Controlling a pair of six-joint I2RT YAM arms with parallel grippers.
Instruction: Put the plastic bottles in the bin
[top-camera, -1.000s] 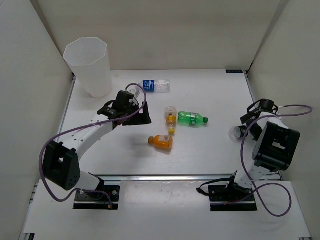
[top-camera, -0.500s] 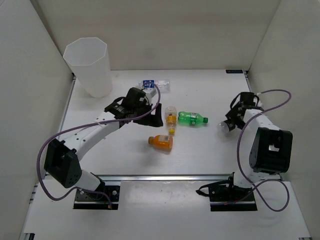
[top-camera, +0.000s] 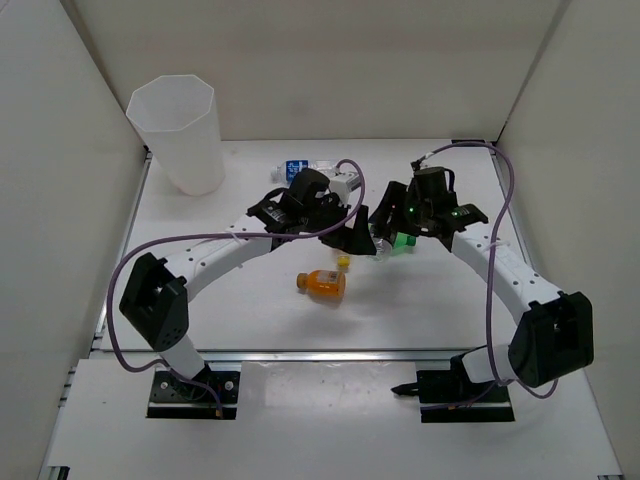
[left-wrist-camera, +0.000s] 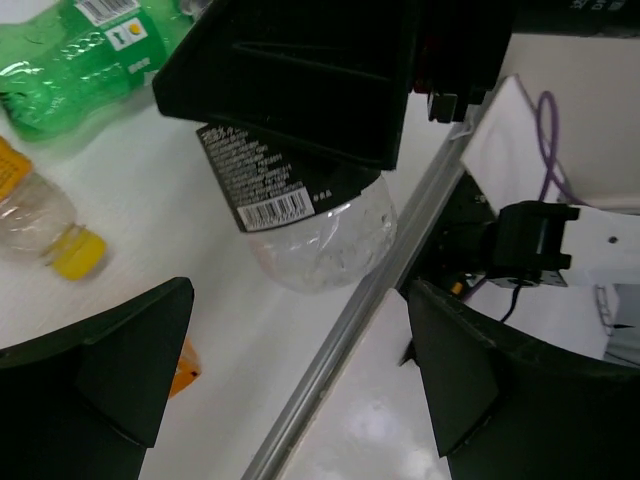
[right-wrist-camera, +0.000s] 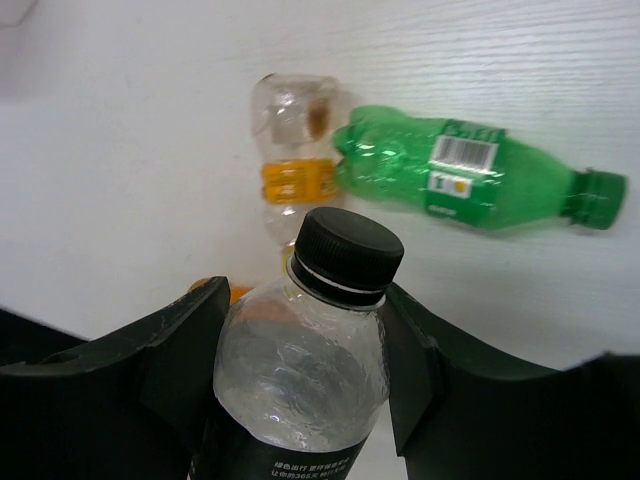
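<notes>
At mid-desk (top-camera: 420, 310), both arms have converged in the last sec. Your R arm swung in from the far right edge, and the R tool (top-camera: 392, 228) is now clamped on the clear black-capped bottle (right-wrist-camera: 300, 350), held off the desk with the cap toward its wrist cam. Your L arm reached across from the bin side. The L tool (top-camera: 355, 238) stands wide apart, with 1 finger (left-wrist-camera: 120, 370) on either side of that bottle's base, not yet touching it.

That reads as a handover setup. The bin (top-camera: 180, 135) sits at the far-left back corner, well apart from the R arm, so the L arm prob. has to take the bottle there.

The other 4 are on the desk, so 0 are binned yet:
- blue-label bottle (top-camera: 298, 168)
- green bottle (right-wrist-camera: 450, 180)
- yellow-cap bottle (right-wrist-camera: 292, 150)
- orange bottle (top-camera: 322, 284)
</notes>
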